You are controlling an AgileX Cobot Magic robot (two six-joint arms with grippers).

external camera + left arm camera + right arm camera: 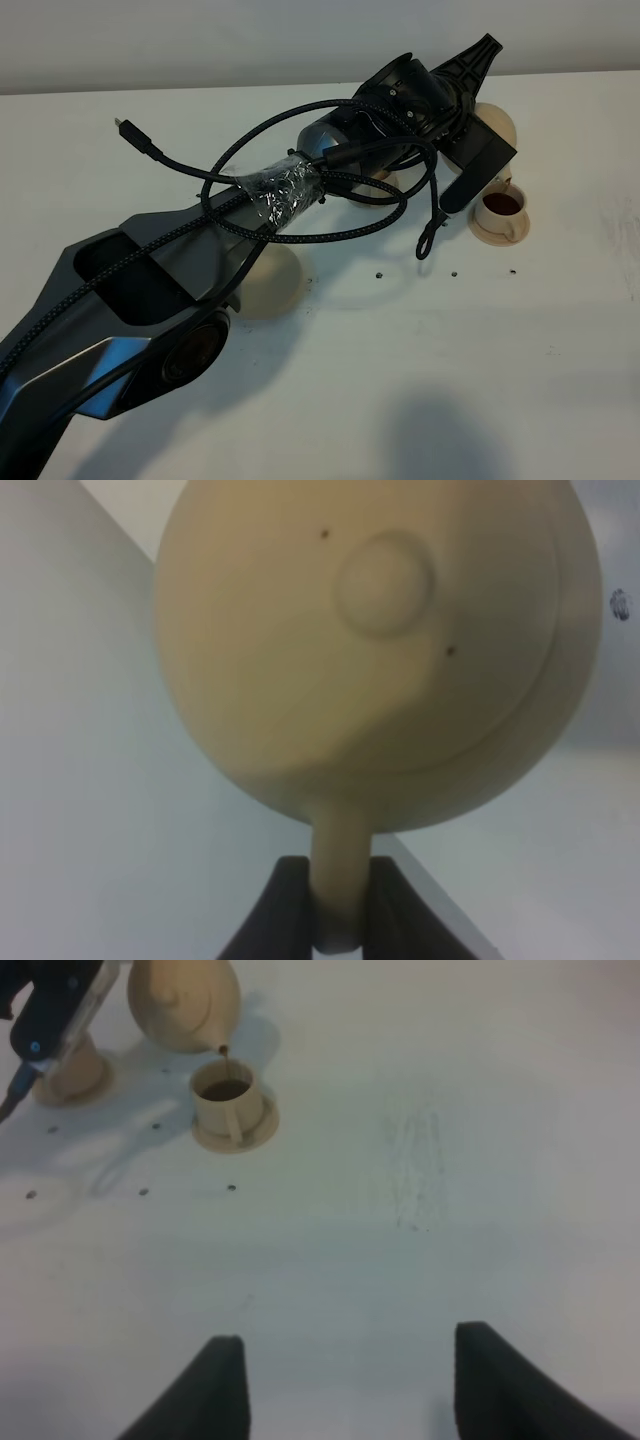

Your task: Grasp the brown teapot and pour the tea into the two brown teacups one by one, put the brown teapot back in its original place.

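Teapot (185,1000) one, handle clamped in left fingers (272,910); filled teacup (226,1100), second teacup (78,1068) — two total; right fingers (215,1390) apart.

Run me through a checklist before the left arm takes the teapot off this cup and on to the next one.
1. Left gripper shut on the brown teapot by its handle: ok.
2. Spout above the filled teacup, dark tea at its tip: ok.
3. That cup holds tea and stands on its saucer: ok.
4. Other teacup filled or not: cannot tell, the left arm hides it.
5. Large saucer free for the teapot's return: cannot tell, visible part bare, rest under the arm.
6. Right gripper open, apart from both cups: ok.
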